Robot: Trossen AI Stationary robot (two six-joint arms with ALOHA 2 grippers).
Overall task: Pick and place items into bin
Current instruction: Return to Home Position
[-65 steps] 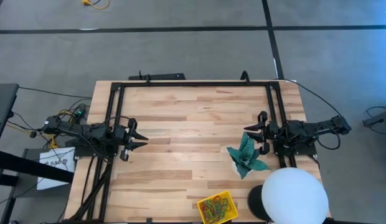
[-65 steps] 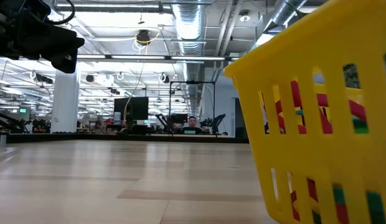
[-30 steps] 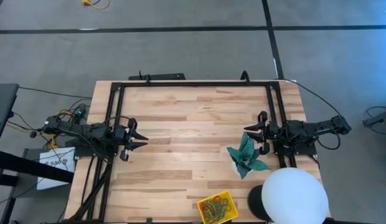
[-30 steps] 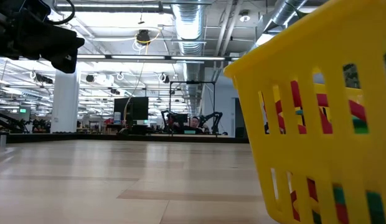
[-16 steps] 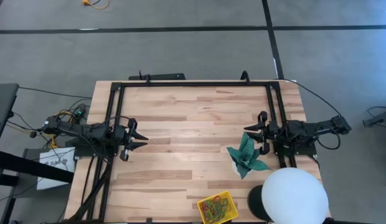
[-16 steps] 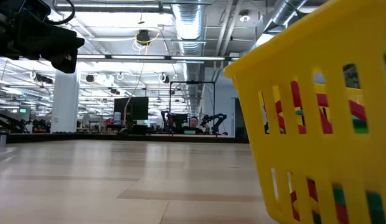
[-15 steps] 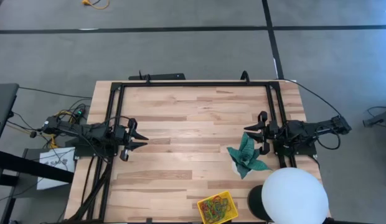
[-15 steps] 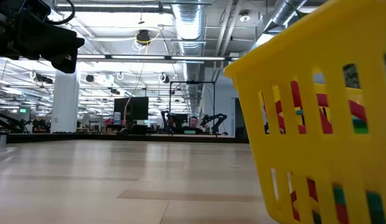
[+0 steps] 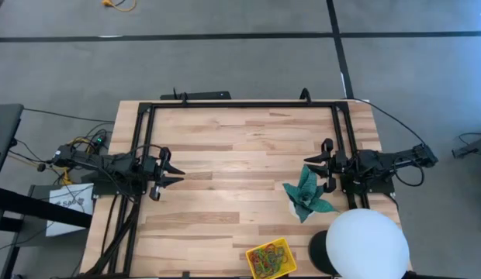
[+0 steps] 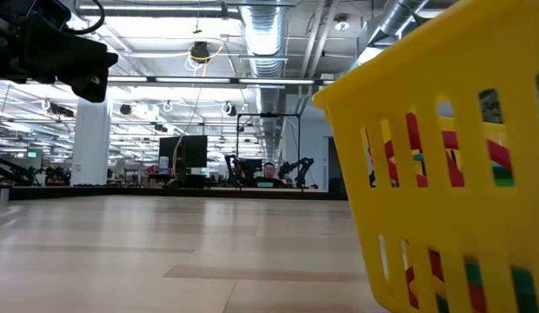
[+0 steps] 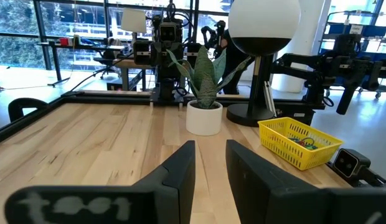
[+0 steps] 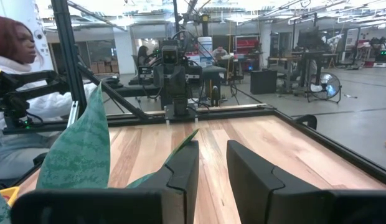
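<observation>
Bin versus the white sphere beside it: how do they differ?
The bin is small, square and yellow; the sphere is far bigger, round and white. The bin sits flat on the table holding coloured bands; the sphere is raised on a dark stand. Both are at the same table edge.

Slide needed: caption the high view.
Left gripper and right gripper wait at opposite table edges; rubber bands in yellow bin.
</observation>
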